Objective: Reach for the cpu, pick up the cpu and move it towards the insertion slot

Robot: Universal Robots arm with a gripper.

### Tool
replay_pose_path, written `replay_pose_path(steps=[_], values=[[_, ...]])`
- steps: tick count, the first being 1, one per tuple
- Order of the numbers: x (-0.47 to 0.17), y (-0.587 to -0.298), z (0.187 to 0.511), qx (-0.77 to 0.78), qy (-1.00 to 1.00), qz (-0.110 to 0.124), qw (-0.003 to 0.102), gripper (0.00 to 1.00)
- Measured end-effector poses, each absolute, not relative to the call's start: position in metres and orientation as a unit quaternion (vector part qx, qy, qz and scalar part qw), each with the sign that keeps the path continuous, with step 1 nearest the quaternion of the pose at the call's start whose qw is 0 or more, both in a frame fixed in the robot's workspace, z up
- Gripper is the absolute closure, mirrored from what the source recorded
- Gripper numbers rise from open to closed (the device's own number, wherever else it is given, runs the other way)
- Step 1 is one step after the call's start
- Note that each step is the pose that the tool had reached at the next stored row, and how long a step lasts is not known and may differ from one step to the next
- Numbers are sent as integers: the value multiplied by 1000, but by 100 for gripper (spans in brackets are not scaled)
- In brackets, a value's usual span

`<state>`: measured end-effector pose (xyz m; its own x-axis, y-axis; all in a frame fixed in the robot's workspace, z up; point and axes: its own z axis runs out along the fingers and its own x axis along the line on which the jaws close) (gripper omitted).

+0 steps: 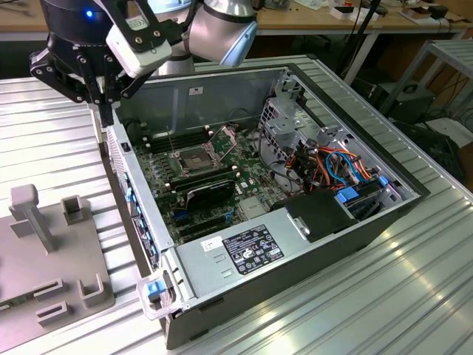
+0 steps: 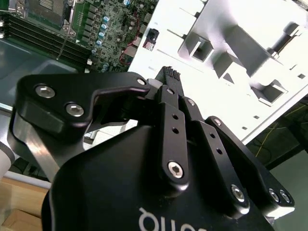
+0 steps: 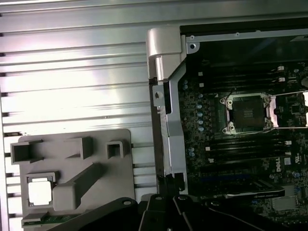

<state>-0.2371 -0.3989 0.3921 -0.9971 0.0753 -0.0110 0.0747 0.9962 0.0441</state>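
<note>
The cpu [image 3: 40, 190] is a pale square chip lying in a pocket of the grey fixture plate [image 3: 115, 178], beside the open computer case. The insertion slot [image 1: 194, 159] is a silver-framed square socket with a dark centre on the motherboard; it also shows in the first wrist view [image 3: 248, 113]. My gripper [image 1: 108, 115] hovers above the case's side wall at the exterior view's left, between plate and socket. In the second wrist view its black fingers [image 2: 166, 91] meet at the tips, shut on nothing.
The case [image 1: 414, 194] holds a black finned block [image 1: 211, 191], a power supply [image 1: 244, 248], a metal drive cage [image 1: 284, 122] and loose cables [image 1: 332, 166]. The fixture plate [image 1: 66, 259] carries upright posts. Everything rests on a ribbed metal table [image 1: 369, 296].
</note>
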Motion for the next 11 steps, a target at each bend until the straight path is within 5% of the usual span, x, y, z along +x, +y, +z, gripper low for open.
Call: replay_pose_path(steps=[11], values=[[-254, -399, 392, 38, 999, 22, 6, 89]])
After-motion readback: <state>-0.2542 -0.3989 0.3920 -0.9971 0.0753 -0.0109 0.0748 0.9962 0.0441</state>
